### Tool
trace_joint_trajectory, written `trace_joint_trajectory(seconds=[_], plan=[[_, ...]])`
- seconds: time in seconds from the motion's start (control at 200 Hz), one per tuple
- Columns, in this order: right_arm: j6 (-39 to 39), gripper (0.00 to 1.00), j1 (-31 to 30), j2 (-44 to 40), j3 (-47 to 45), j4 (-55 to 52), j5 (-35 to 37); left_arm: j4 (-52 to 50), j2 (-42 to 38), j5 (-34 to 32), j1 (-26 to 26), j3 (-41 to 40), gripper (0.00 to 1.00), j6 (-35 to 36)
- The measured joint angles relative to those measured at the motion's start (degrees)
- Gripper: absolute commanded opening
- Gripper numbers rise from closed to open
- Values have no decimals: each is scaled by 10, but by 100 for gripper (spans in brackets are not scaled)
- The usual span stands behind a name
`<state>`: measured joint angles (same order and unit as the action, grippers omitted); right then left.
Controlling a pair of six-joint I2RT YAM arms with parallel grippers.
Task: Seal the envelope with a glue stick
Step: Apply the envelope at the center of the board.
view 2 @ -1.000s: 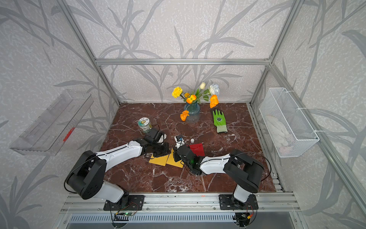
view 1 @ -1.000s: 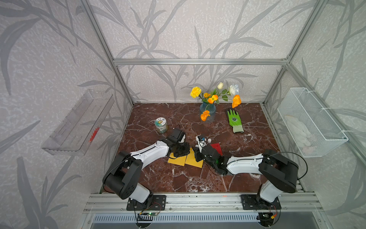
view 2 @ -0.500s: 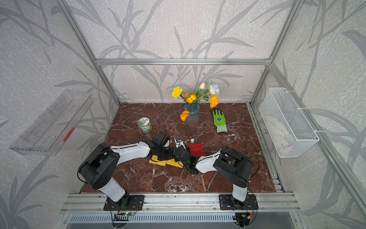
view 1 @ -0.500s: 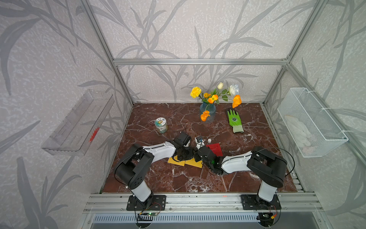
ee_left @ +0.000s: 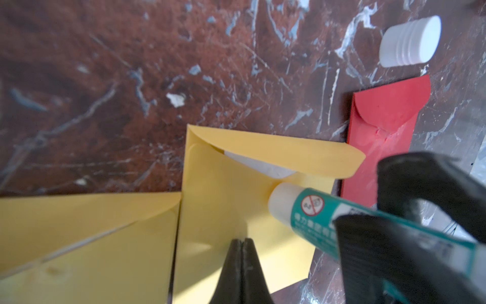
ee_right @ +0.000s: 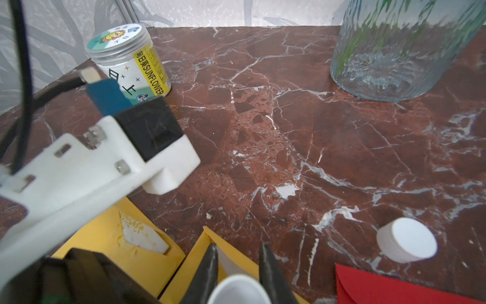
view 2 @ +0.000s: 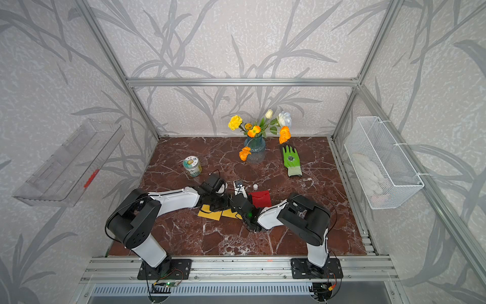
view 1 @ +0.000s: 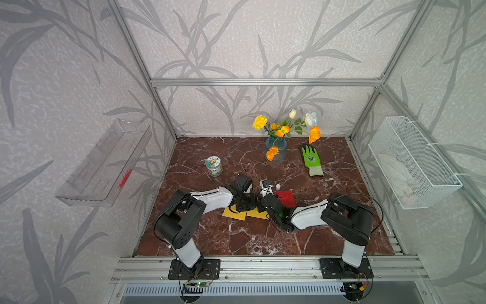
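Note:
Two yellow envelopes lie side by side; the right one [ee_left: 223,189] [view 1: 256,213] has its flap [ee_left: 276,155] raised over a white insert. My left gripper [ee_left: 243,240] [view 1: 246,208] is shut, tips pressing on that envelope's body. My right gripper [ee_right: 238,246] [view 1: 263,204] is shut on the glue stick [ee_left: 305,210] [ee_right: 239,289], a white tube with a green label. The stick's white end sits just under the raised flap; contact with the paper cannot be told. Its white cap [ee_left: 410,42] [ee_right: 406,240] [view 1: 278,186] lies loose on the marble.
A red envelope [view 1: 285,198] [ee_left: 381,126] lies right of the yellow ones, the other yellow envelope [view 1: 234,213] to their left. Farther back stand a small jar [view 1: 214,165], a glass vase of flowers [view 1: 275,148] and a green glove [view 1: 311,160].
Both arms have raised their elbows. The right gripper has lowered the glue stick toward the yellow envelope, and the left gripper has moved down over it.

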<state>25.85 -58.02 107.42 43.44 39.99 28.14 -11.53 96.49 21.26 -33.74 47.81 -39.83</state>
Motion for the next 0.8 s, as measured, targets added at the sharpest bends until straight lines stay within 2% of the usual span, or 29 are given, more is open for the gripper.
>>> trace_joint_trajectory(seconds=[0.8], plan=[[76,0,6,-2,2,-6,2,33,7,8,2,-6,0,-5]])
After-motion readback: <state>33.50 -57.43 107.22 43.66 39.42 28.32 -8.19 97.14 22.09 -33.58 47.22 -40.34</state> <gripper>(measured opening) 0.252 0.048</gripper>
